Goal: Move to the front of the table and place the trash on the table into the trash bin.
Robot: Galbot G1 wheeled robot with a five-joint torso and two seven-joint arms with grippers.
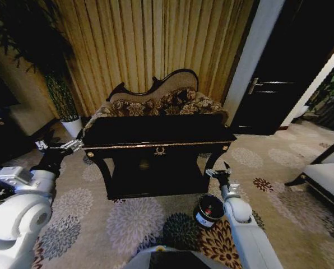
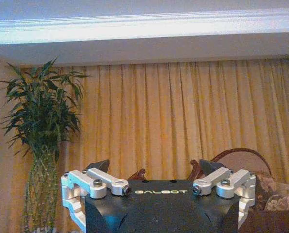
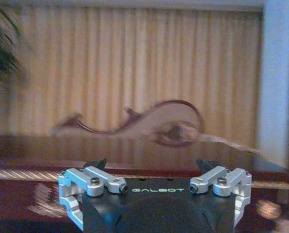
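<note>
Beyond both grippers, the table [image 1: 158, 137] is faced squarely (no trash can be made out on its dark top), while the trash bin [image 1: 210, 210] is seen on the carpet just beside the nearer right gripper [image 1: 219, 172], whose jaws, like those of the left gripper [image 1: 72, 145], are spread wide and empty.

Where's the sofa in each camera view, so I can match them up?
Head view: sofa at centre, behind the table.
Left wrist view: its curved back against the curtain, away from the plant.
Right wrist view: curved back rising over the table top.
Shared landmark: the curtain behind it.
</note>
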